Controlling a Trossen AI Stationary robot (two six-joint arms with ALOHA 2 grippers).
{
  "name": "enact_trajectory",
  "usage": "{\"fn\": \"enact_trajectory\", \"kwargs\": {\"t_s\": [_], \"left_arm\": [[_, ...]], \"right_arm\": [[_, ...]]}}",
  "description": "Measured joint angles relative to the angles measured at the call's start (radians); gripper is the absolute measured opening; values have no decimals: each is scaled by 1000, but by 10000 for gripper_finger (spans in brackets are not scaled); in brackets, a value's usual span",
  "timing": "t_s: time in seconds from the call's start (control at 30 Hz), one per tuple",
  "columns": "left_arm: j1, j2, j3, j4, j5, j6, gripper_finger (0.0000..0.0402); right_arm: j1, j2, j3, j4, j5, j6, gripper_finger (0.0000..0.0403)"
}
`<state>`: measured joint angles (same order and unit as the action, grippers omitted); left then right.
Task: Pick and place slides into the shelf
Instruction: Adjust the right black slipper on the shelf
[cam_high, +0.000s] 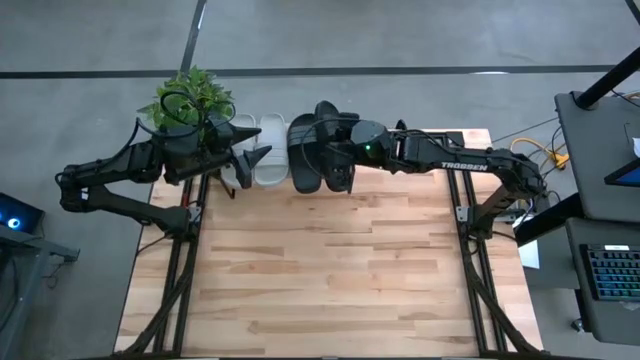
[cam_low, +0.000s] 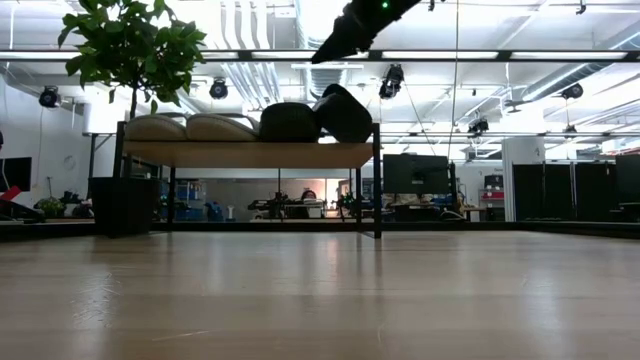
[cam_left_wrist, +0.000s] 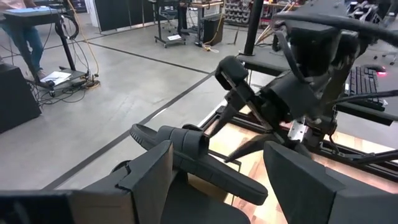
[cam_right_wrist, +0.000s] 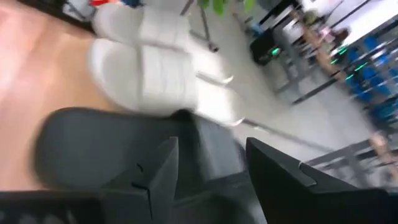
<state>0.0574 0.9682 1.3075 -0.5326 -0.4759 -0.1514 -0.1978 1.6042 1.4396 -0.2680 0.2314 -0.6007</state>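
Four slides sit in a row on the shelf (cam_low: 250, 155) at the table's far edge. Two light grey ones (cam_high: 268, 150) (cam_low: 190, 128) lie flat at the left. One black slide (cam_high: 305, 155) (cam_low: 288, 122) lies flat beside them. The other black slide (cam_low: 345, 115) is tilted and leans against its neighbour. My right gripper (cam_high: 338, 150) (cam_right_wrist: 211, 143) (cam_low: 325, 52) hovers open just above the tilted black slide. My left gripper (cam_high: 250, 165) (cam_left_wrist: 217, 149) is open over the grey slides' near ends and points toward the black pair.
A potted plant (cam_high: 190, 100) (cam_low: 130, 50) stands at the shelf's left end, close behind my left arm. The wooden tabletop (cam_high: 330, 270) stretches from the shelf to the near edge. Black frame rails (cam_high: 470, 260) run along both sides of the table.
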Motion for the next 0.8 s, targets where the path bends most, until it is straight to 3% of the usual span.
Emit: {"fn": "enact_trajectory", "kwargs": {"t_s": [0.43,0.63,0.8], "left_arm": [[-1,-24,0,-1,1,-25,238],[-1,-23,0,-9,1,-25,238],[-1,-23,0,-9,3,-25,238]], "right_arm": [[-22,6,23,-103,142,-37,175],[-49,18,20,-159,161,-77,173],[-69,52,19,-162,256,-99,155]]}}
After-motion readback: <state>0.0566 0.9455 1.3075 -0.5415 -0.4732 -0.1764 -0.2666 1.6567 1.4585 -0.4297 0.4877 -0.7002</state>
